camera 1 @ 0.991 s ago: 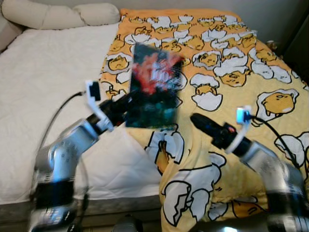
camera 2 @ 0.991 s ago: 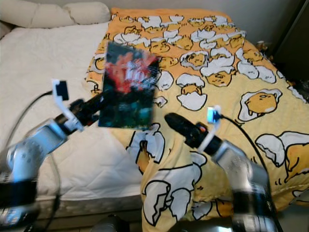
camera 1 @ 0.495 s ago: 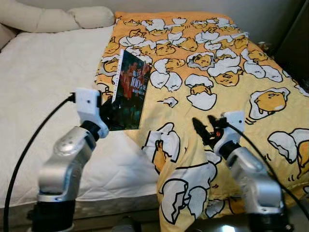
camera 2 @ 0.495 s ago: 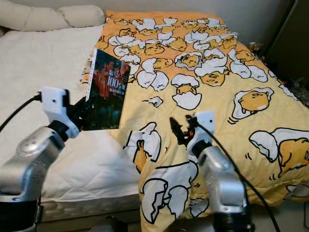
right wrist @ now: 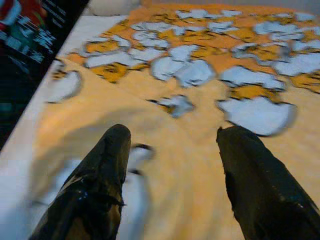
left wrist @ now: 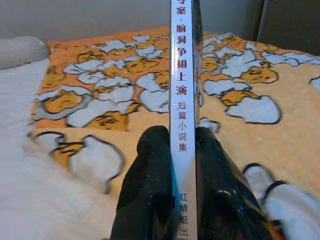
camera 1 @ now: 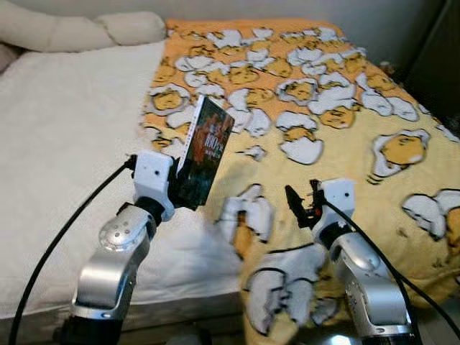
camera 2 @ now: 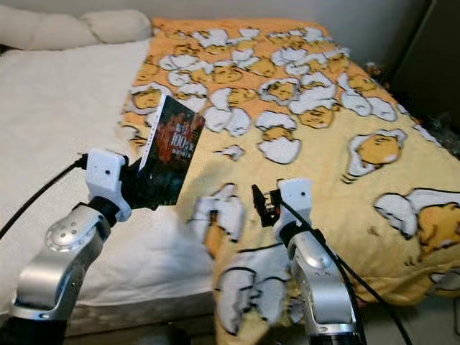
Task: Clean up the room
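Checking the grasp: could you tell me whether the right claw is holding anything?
No, the right claw hangs open above the yellow blanket.

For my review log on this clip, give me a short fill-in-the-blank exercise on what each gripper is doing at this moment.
1. The left gripper is shut on a ____, held upright by its spine.
2. The right gripper hovers over the blanket with its fingers ____.
3. The blanket is yellow and orange; the bare mattress beside it is ____.

Missing words: book; open; white
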### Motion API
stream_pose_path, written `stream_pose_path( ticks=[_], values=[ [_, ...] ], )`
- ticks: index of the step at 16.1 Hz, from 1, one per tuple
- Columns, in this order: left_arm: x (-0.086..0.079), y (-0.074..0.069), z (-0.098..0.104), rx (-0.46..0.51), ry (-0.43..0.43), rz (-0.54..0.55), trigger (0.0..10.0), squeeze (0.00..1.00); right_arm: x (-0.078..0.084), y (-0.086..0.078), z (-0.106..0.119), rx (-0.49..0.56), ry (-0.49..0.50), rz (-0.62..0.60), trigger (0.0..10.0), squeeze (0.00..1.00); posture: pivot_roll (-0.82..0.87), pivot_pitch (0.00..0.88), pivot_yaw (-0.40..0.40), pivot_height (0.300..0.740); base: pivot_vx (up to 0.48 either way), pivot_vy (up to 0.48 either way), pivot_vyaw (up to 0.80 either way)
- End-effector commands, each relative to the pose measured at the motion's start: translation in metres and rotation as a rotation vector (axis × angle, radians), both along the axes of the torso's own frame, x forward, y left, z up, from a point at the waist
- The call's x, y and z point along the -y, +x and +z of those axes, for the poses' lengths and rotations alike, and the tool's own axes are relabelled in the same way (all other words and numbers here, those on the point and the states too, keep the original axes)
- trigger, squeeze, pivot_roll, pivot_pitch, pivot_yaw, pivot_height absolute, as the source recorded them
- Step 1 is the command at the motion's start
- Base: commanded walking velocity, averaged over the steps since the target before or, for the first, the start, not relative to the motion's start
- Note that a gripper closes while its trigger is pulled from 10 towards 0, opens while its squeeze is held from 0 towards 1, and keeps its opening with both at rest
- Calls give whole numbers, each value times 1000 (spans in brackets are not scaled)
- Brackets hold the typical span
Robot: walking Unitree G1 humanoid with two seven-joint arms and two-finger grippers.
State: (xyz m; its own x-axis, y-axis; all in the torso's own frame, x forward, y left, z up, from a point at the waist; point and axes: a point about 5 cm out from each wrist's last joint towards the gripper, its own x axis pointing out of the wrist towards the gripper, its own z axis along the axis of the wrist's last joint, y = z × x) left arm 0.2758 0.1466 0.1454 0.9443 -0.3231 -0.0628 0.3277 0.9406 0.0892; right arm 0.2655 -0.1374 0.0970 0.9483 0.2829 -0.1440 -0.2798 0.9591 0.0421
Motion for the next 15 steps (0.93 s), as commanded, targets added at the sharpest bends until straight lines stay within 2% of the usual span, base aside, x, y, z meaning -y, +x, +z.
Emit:
stream_pose_path(
  ticks=[1, 7, 8, 13, 15],
  values=[
    [-4, 0, 9, 55, 16, 17, 10000, 0, -4, 0, 4, 10, 32, 20, 10000, 0, -24, 0, 36, 740, 0, 480, 0],
    [-6, 0, 10, 73, 30, 32, 10000, 0, -5, 1, 1, -20, 49, 25, 10000, 0, -15, 0, 34, 740, 0, 479, 0],
    [-6, -1, 10, 79, 53, 36, 10000, 0, -4, 1, 1, -21, 51, 26, 10000, 0, -13, 0, 34, 740, 0, 0, 0],
    [-8, -1, 10, 85, 82, 75, 10000, 0, 5, 1, 2, -24, 42, 14, 10000, 0, -12, 0, 29, 740, 0, -480, 0],
    [-8, -1, 9, 82, 54, 91, 10000, 0, 9, 2, 3, -24, 31, 16, 10000, 0, -12, 0, 26, 740, 0, -240, 0]
  ],
)
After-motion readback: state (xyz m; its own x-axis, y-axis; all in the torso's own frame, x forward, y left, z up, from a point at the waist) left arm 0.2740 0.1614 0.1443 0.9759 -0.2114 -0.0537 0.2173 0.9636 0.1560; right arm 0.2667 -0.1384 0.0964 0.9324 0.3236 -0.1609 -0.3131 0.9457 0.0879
